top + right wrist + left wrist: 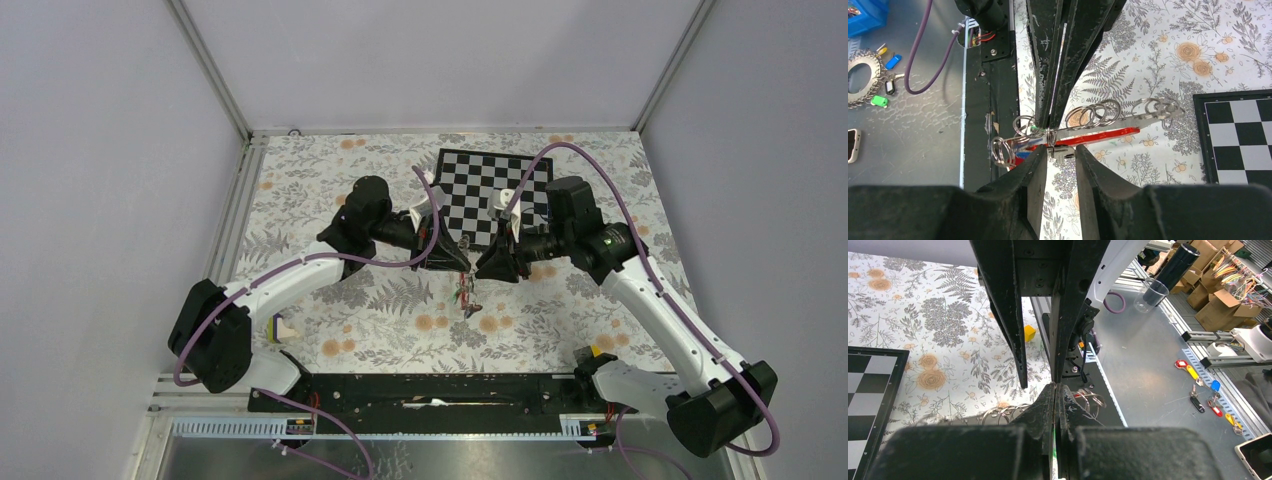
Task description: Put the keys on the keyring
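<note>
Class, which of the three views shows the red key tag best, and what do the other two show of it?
The right wrist view: the red key tag lies side-on among the metal rings. The top external view shows only a tiny coloured speck at mid-table; the left wrist view hides it behind its own fingers.

Plain grey walls point(440, 60) enclose a floral-clothed table point(330, 170) bearing a checkerboard point(480, 180).
</note>
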`<state>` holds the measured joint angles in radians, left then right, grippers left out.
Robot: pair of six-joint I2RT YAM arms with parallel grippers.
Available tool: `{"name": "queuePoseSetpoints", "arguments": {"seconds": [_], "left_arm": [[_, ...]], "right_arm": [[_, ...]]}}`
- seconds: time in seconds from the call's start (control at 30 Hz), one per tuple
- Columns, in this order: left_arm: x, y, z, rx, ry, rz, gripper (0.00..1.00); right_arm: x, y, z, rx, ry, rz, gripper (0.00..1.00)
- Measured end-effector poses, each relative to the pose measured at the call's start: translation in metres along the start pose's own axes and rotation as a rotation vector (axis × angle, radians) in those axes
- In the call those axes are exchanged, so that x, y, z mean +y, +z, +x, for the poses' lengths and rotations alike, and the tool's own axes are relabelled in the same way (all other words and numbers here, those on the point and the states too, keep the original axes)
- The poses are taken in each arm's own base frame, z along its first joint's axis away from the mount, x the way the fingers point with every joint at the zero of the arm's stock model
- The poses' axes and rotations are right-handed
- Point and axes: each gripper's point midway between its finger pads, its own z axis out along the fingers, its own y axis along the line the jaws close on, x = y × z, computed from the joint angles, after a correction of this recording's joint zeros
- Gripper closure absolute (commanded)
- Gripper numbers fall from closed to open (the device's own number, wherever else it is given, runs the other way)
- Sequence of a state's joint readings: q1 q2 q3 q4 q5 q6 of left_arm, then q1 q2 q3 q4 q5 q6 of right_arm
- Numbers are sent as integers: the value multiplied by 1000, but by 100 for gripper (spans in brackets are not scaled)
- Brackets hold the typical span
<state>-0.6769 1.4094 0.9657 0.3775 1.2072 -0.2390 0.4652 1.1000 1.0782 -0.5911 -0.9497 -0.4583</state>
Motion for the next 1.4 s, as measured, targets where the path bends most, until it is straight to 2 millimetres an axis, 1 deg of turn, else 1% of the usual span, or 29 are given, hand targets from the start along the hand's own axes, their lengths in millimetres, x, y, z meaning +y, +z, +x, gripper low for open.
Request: {"name": "queuePoseSetpoints", "arguments": {"seconds": [0.2, 0.37, 0.43, 0.73, 0.97, 1.1, 1.27, 1.3, 1.33, 1.4], "left_arm": [[0, 1, 0, -7, -8, 8, 100], [2, 2, 4, -2, -30, 11, 100], [2, 2, 4, -2, -35, 11, 100], [2, 2, 2, -8, -22, 13, 100], [3, 2, 3, -8, -30, 12, 100], [3, 2, 3, -8, -30, 12, 100], [3, 2, 3, -8, -30, 11, 100], [3, 2, 3, -8, -30, 11, 100], [3, 2, 3, -8, -30, 11, 100], [3, 2, 3, -8, -30, 11, 100]], "right_arm": [[2, 2, 0, -5, 9, -22, 68], [3, 3, -1, -11, 12, -38, 77], [3, 4, -1, -12, 16, -39, 79], [4, 5, -4, -26, 19, -59, 79], [3, 7, -2, -28, 24, -59, 80], [3, 8, 1, -26, 30, -60, 83], [3, 8, 1, -26, 32, -64, 84], [3, 8, 1, -26, 32, -65, 85], [3, 8, 1, -27, 32, -66, 88], [4, 8, 1, -28, 33, -68, 98]]}}
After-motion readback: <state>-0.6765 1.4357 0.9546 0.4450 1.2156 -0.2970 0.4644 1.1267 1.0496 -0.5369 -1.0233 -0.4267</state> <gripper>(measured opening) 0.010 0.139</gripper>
